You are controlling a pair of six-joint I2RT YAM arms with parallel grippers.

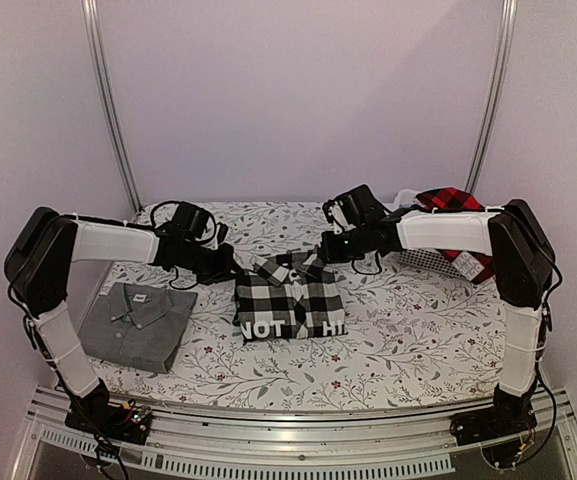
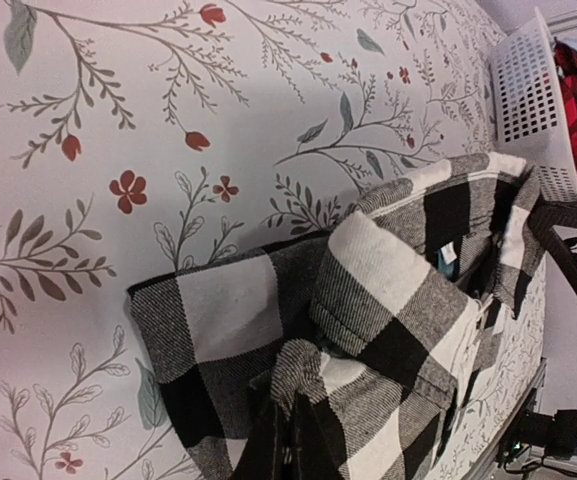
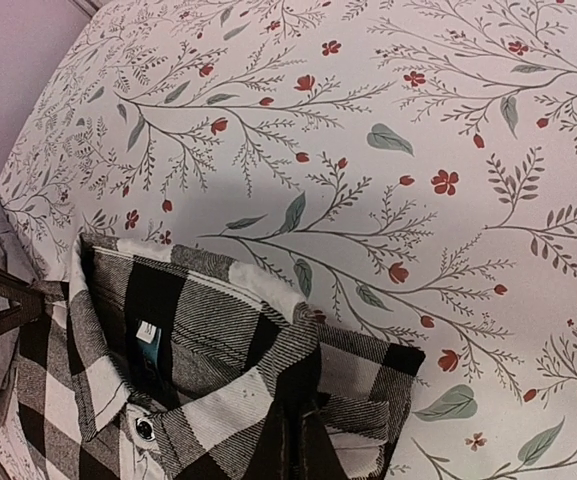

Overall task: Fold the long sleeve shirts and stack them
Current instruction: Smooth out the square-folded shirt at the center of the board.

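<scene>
Black-and-white check shirt (image 1: 290, 298), compact rectangle, collar up, white lettering along near edge.

pale lilac walls (image 1: 298, 90) fill the upper half of the top view, a slanted metal pole (image 1: 111, 100) at upper left, another (image 1: 490, 100) at upper right. the surface (image 1: 388, 340) wears a white floral print; an aluminium rail (image 1: 298, 428) runs along the bottom.

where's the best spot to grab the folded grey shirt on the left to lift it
Probably its two collar-end corners, pinched low from the far side: the grey shirt lies flat and folded with the collar at its far end, so it would likely hang evenly.
</scene>
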